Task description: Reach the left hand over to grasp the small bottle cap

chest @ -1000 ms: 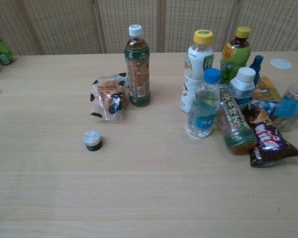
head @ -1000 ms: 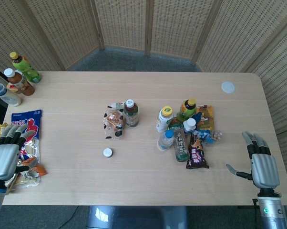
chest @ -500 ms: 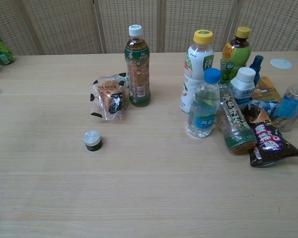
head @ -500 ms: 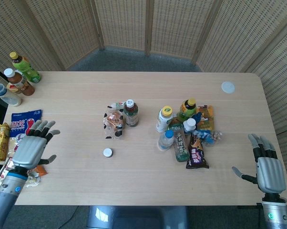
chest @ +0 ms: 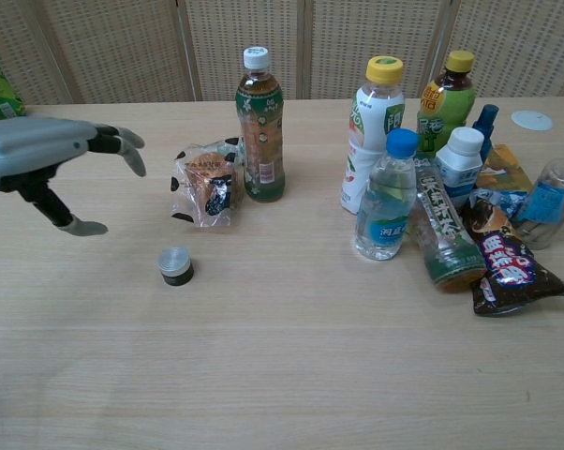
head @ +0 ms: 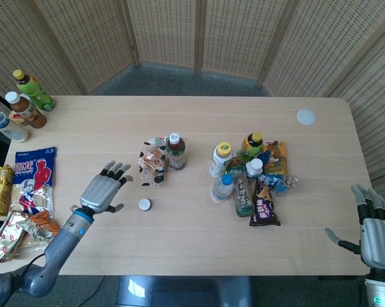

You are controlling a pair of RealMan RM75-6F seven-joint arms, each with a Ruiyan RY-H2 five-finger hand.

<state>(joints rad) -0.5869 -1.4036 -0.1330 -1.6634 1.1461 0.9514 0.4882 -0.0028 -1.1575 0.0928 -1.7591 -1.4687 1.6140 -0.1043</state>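
Wooden table (head: pixel 180 240) before wicker screens (head: pixel 231 38)

left robot hand (head: pixel 103 190): silver-grey metallic back plate, dark grey to black fingers (head: pixel 113 169) with lighter grey tips; thumb black with a pale grey tip. wrist collar dark, bearing a small round blue-lit marking; forearm (head: pixel 54 256) smooth grey, tubular. in the chest view the same left robot hand (chest: pixel 37 150) shows a brushed silver shell and black finger segments. right robot hand (head: pixel 375 230): ribbed silver-grey back, grey fingers, dark thumb; wrist dark with a small green-lit marking.
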